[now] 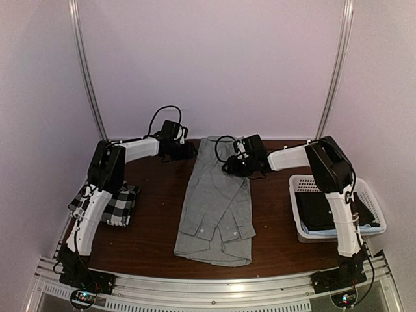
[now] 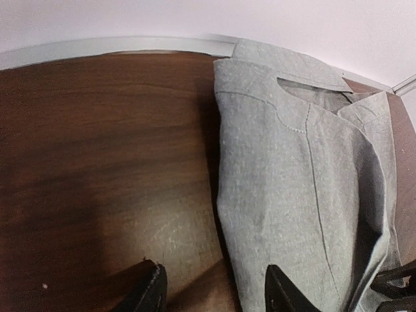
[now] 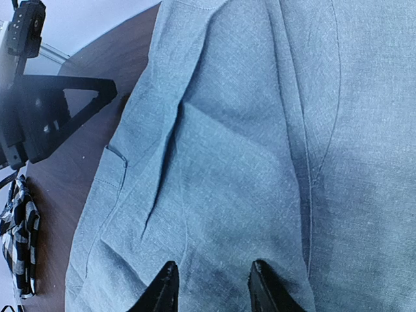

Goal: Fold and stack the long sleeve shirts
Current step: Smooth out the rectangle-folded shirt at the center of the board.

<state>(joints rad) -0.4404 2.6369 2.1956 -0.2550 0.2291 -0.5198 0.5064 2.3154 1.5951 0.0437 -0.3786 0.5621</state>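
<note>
Lying lengthwise in the middle of the bench (image 1: 156, 227), the grey shirt (image 1: 214, 208) is already narrowed to a long strip. Its sleeves are folded in, and the cuffs (image 1: 224, 231) rest on top near the close end. To the left, partly under the left arm, the checked shirt (image 1: 120, 205) sits as a small folded rectangle. To the right stands a white basket (image 1: 305, 184) with something dark inside.

Further back, the right gripper (image 3: 214, 292) hangs over the upper right part of the grey shirt. It is partly open, with flat cloth showing between the fingers and nothing gathered. Whether the tips touch the cloth cannot be told. The left gripper (image 2: 218, 296) is opened wider and holds nothing. One finger is over bare wood and the other over the left edge of the shirt, a little before the collar (image 2: 292, 65), which lies at the far rim of the bench.

The cloth looks thin, light and limp, so it probably sags and slides on itself when it is lifted. A good hold would be a pinch through all the layers at both far corners, just beside the collar. Both sides should then be carried together, so the folded sleeves do not fall out.
</note>
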